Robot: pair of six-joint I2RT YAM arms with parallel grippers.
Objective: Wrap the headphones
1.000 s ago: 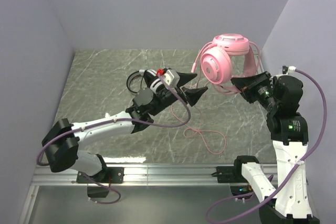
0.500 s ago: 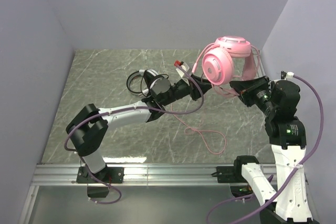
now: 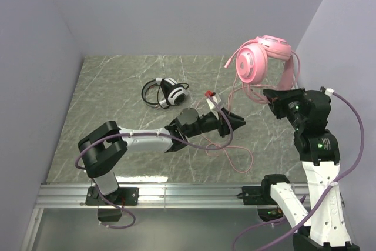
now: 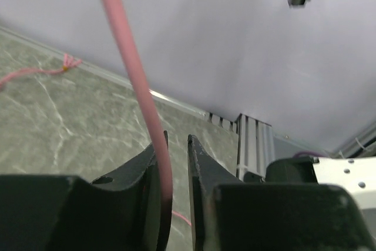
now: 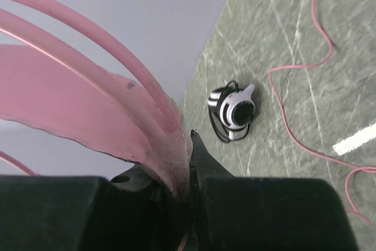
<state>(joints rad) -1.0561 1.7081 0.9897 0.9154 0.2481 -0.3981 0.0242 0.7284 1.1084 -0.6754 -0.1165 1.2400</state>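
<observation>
The pink headphones (image 3: 254,63) hang in the air at the back right, with my right gripper (image 3: 272,94) shut on the headband (image 5: 88,110) from below. Their pink cable (image 3: 241,158) drops to the table and loops there. My left gripper (image 3: 236,123) is low over the table, just behind that loop. In the left wrist view the pink cable (image 4: 132,63) runs down between the nearly closed fingers of the left gripper (image 4: 178,137). The black and white headphones (image 3: 167,92) lie on the table at the back centre, also visible in the right wrist view (image 5: 234,110).
Purple-grey walls close in the table on the left, back and right; the right wall (image 3: 346,39) stands close behind the right arm. An aluminium rail (image 3: 188,192) runs along the near edge. The pink cable's far end trails across the marble top (image 4: 35,73).
My left arm swung from beside the pink earcup down and toward the front right, and its jaws closed around the pink cable. The right arm lifted and turned the pink headset.
</observation>
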